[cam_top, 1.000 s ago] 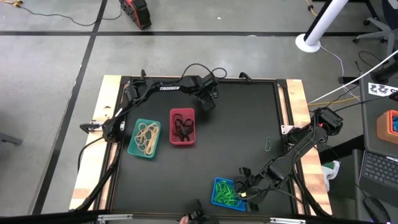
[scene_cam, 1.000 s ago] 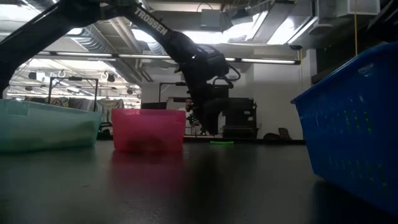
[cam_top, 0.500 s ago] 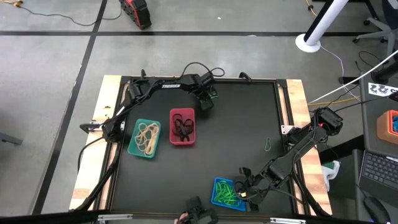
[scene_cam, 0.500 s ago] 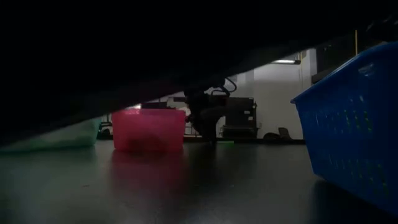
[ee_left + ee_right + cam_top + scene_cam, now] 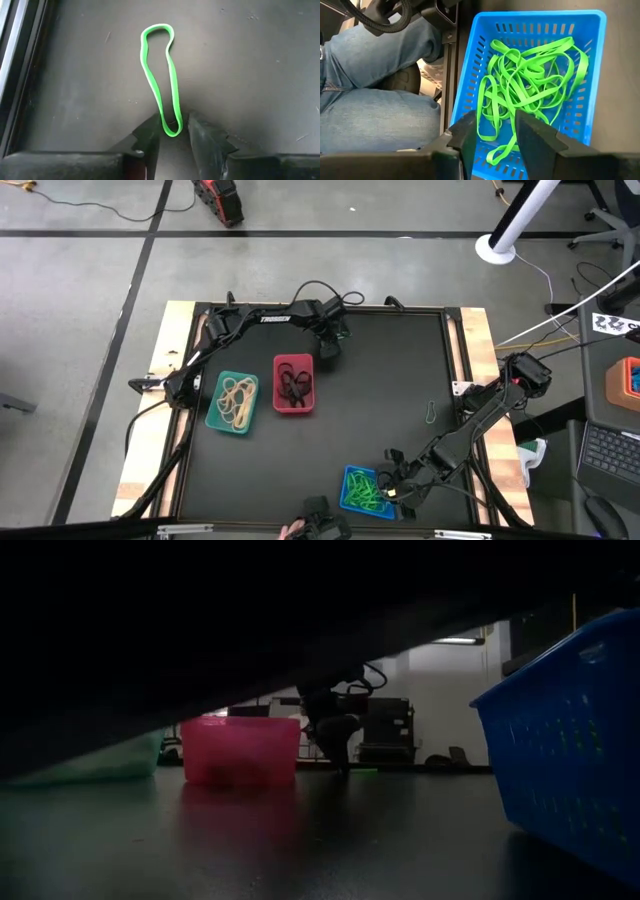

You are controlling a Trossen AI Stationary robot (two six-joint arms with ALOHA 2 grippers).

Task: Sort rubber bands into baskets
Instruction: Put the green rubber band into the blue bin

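Observation:
A bright green rubber band (image 5: 161, 75) lies flat on the dark table near its far edge, also seen in the low view (image 5: 362, 770). My left gripper (image 5: 172, 131) (image 5: 325, 352) stands open over it, pointing steeply down, one fingertip on each side of the band's near end. My right gripper (image 5: 495, 130) (image 5: 385, 485) hangs open above the blue basket (image 5: 470, 65) at the near edge, with nothing between its fingers. That basket holds several green bands (image 5: 530, 85). The teal basket (image 5: 214, 416) holds tan bands, and the red basket (image 5: 277, 385) holds black ones. My left gripper comes from above, and its fingers (image 5: 200, 135) stand close on both sides of the green band's near end (image 5: 173, 131). The band lies flat on the table. Whether the fingers touch it, I cannot tell.
One more thin band (image 5: 429, 413) lies alone toward the table's right side. A person's legs in jeans (image 5: 370, 75) are just beyond the near edge by the blue basket. A dark thing (image 5: 150, 620) close to the low camera blocks its upper left.
My left gripper has sunk toward the table over the green band and rolled a little about its own line. A dark thing has come in front of the low camera and now hides the teal basket's upper part and the arm.

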